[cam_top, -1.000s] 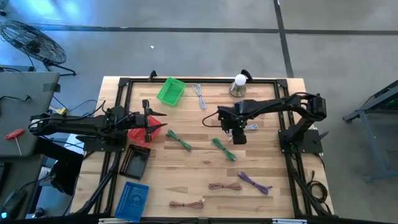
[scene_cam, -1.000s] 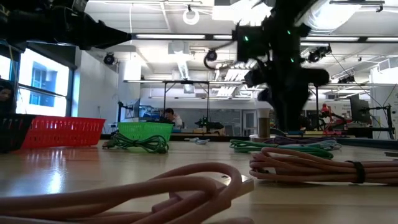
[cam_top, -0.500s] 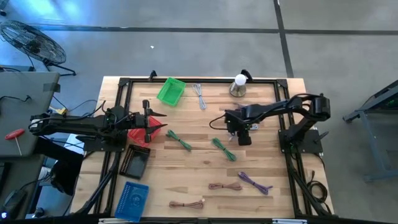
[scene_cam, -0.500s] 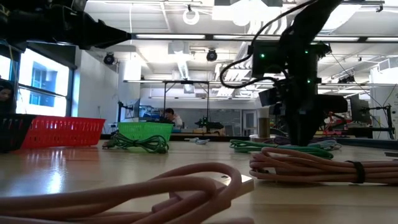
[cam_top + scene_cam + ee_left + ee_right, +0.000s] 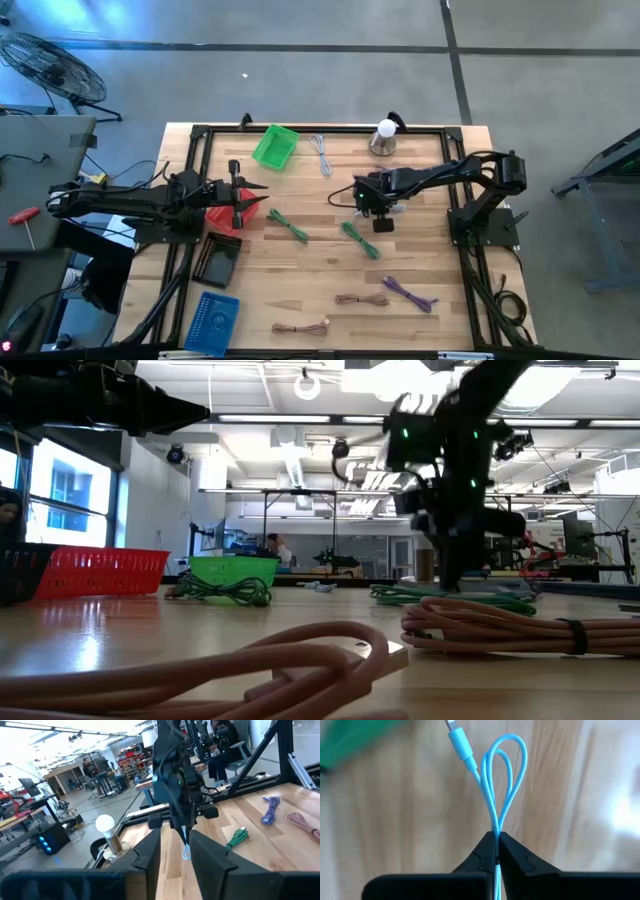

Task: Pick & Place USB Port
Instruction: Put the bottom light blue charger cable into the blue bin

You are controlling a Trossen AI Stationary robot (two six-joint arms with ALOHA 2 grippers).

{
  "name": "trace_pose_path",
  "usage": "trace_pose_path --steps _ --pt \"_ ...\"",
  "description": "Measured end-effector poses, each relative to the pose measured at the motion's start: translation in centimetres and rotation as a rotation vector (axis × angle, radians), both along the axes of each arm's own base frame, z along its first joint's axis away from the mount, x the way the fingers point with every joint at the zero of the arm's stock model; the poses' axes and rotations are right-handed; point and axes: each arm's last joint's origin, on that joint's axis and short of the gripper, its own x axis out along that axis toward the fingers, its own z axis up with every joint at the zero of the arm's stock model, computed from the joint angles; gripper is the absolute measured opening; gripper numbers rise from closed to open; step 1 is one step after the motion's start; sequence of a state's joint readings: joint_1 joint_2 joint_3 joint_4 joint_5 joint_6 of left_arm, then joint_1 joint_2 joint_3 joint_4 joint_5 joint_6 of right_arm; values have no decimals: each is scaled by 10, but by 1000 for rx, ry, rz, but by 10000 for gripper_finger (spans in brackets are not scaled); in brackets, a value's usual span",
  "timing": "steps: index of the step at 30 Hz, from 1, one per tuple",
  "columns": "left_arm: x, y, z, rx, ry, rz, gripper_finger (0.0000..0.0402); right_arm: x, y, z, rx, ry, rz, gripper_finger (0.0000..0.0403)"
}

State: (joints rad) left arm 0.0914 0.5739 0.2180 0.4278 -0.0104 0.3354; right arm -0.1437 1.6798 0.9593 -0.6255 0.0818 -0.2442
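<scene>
A light blue USB cable (image 5: 504, 775), folded into a narrow loop with a small connector (image 5: 458, 743) on one strand, sticks out past my right gripper (image 5: 496, 839), which is shut on it. That gripper (image 5: 381, 222) points down over the middle of the table. From the left wrist view the cable (image 5: 186, 851) shows as a short blue piece under the right gripper. My left gripper (image 5: 248, 198) waits level above the red basket (image 5: 222, 217) at the table's left. Its fingers (image 5: 150, 854) stand apart with nothing between them. My right gripper pinches the strands of the blue loop (image 5: 496, 829) together between its two fingertips, coming from above and pointing down. The loop and the connector reach past the fingertips over the wood. Whether the loop touches the table I cannot tell.
Two green cable bundles (image 5: 288, 226) (image 5: 360, 238) lie beside the right gripper. Purple (image 5: 410, 293) and pink (image 5: 362, 299) bundles lie toward the near edge. A green basket (image 5: 273, 146), a pale cable (image 5: 321, 152) and a bulb lamp (image 5: 384, 135) sit at the far edge, black (image 5: 217, 258) and blue (image 5: 212, 322) baskets near left.
My right gripper swung a little toward the table's right edge, then came back toward the left, tipping as it went. The left arm has kept still.
</scene>
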Motion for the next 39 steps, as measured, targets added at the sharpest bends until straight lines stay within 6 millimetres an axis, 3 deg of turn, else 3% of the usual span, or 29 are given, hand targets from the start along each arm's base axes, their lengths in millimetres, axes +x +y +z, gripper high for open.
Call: trace_pose_path --steps 8,15,27,31,39 --pt "0 -1 4 -29 -44 -28 77 47 43 74 -71 -219 214 1" --pt "8 -2 2 -71 -43 -95 80 69 74 123 -170 -441 389 1" --pt "32 0 -4 -107 -114 -125 185 88 81 149 -234 -724 477 0" --pt "39 -1 -7 -102 -108 -162 190 93 79 157 -239 -826 499 0" --pt "71 0 6 -97 -92 -226 177 97 66 163 -183 -913 518 0"
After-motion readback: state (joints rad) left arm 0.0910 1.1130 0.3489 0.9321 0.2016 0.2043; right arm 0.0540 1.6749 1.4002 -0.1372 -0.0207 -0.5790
